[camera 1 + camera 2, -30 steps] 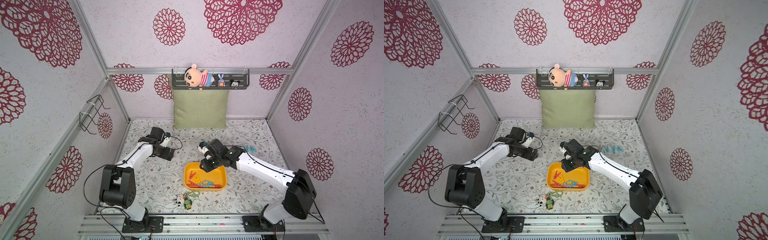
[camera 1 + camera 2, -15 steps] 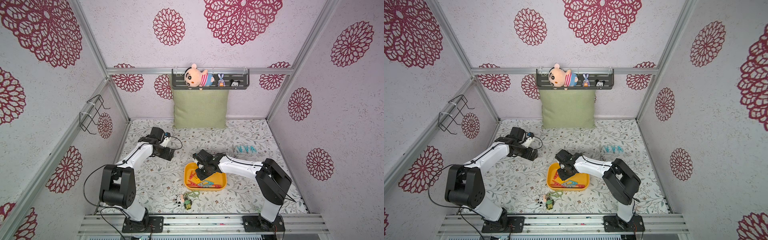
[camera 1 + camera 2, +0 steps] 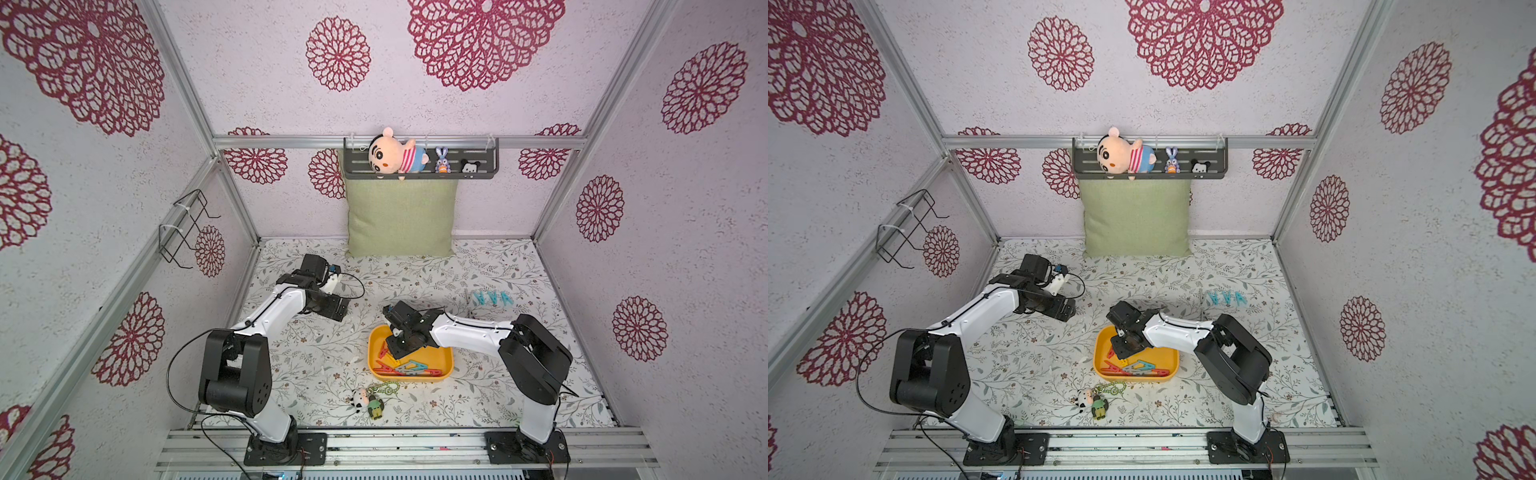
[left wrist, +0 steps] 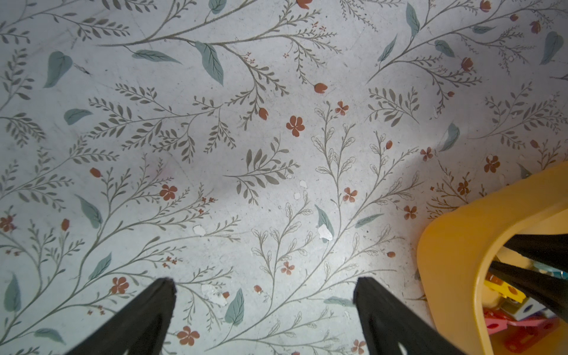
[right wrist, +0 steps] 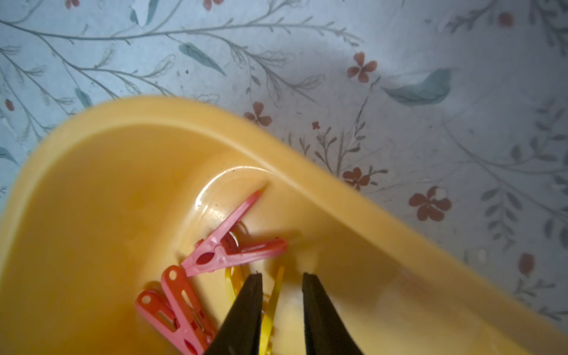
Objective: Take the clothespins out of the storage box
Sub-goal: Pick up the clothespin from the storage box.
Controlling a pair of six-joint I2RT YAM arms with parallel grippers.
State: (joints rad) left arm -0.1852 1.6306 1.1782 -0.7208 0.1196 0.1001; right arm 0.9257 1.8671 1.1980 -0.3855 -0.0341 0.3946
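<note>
The yellow storage box [image 3: 446, 353] [image 3: 1173, 357] lies front centre on the floral mat, holding several red, yellow and grey clothespins [image 3: 409, 368] [image 3: 1138, 368]. My right gripper [image 3: 390, 353] [image 5: 282, 276] reaches down into its left end. The jaws stand narrowly apart, with one leg of a yellow clothespin [image 5: 273, 298] between them against one finger. A pink clothespin [image 5: 227, 246] and a red one [image 5: 175, 304] lie beside it. Three teal clothespins [image 3: 492, 297] [image 3: 1227, 298] lie on the mat at the right. My left gripper [image 3: 338, 309] [image 4: 264, 284] hovers open and empty left of the box [image 4: 455, 239].
A plush keychain [image 3: 370, 403] with a green chain lies just in front of the box. A green cushion [image 3: 401, 218] leans on the back wall under a dark shelf [image 3: 419, 166] of toys. A wire rack [image 3: 187, 226] hangs on the left wall.
My right gripper has swung left and down from above the box's far edge into the box, and its jaws have narrowed. The left arm has not moved.
</note>
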